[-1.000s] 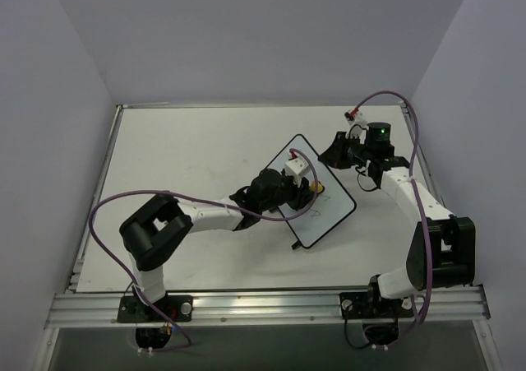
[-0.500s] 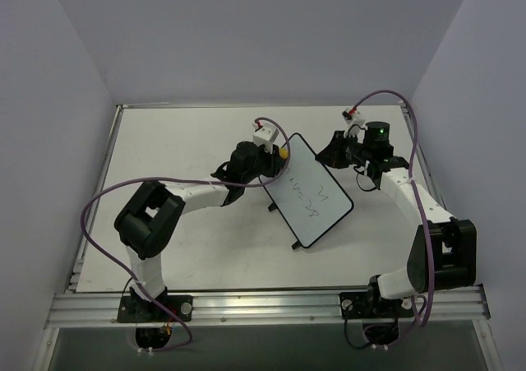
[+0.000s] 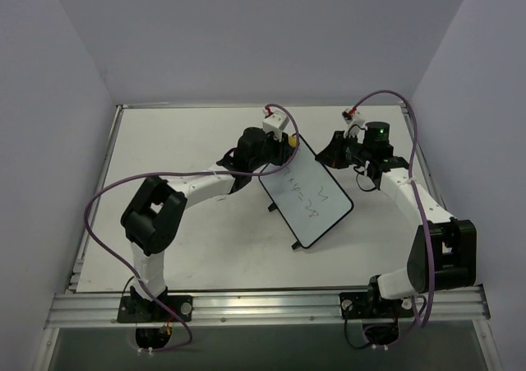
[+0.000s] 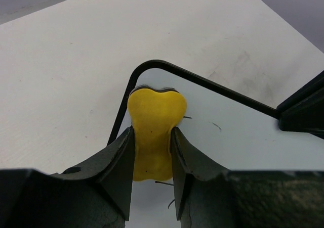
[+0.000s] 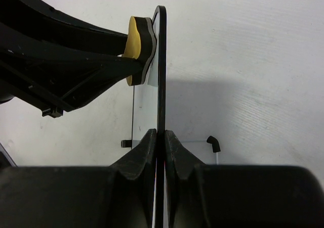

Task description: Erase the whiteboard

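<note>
The whiteboard (image 3: 308, 194) stands tilted mid-table, black-framed, with dark handwriting on its face. My left gripper (image 3: 288, 143) is shut on the yellow bone-shaped eraser (image 4: 153, 129) and presses it against the board's far upper corner (image 4: 147, 66). In the right wrist view the eraser (image 5: 136, 41) touches the board's face near its top. My right gripper (image 5: 159, 137) is shut on the board's black edge (image 5: 161, 61), seen edge-on. In the top view the right gripper (image 3: 335, 151) holds the board's right side.
Two black feet (image 5: 214, 143) of the board rest on the white table (image 3: 181, 141). Grey walls enclose the table on three sides. A metal rail (image 3: 263, 305) runs along the near edge by the arm bases.
My left gripper with the eraser has moved from the board's middle up and back to its far upper corner. Handwriting hidden before now shows. The right arm and board have not moved.
</note>
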Motion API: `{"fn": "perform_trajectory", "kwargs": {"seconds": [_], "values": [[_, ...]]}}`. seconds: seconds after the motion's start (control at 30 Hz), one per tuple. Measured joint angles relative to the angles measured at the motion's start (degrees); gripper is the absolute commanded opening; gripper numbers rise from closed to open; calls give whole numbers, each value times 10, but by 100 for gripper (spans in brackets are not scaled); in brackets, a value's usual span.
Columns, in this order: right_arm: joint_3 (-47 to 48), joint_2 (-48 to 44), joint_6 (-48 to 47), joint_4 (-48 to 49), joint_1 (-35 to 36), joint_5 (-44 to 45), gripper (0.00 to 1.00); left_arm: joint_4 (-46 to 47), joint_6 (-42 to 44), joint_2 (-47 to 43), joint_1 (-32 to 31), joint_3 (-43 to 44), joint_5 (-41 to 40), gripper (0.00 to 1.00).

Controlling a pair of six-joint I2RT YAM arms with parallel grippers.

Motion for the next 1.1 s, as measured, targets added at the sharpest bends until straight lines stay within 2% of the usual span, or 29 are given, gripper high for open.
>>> {"fn": "perform_trajectory", "kwargs": {"seconds": [0.4,0.63,1.1], "values": [[0,0,-4,-10,-1,20,0,-21,46,-8,-46,-12,2,2],[0,0,-5,-12,-1,23,0,-3,49,-31,-69,-56,5,2],[0,0,-4,-4,0,8,0,-22,12,-19,14,-44,-35,2]]}}
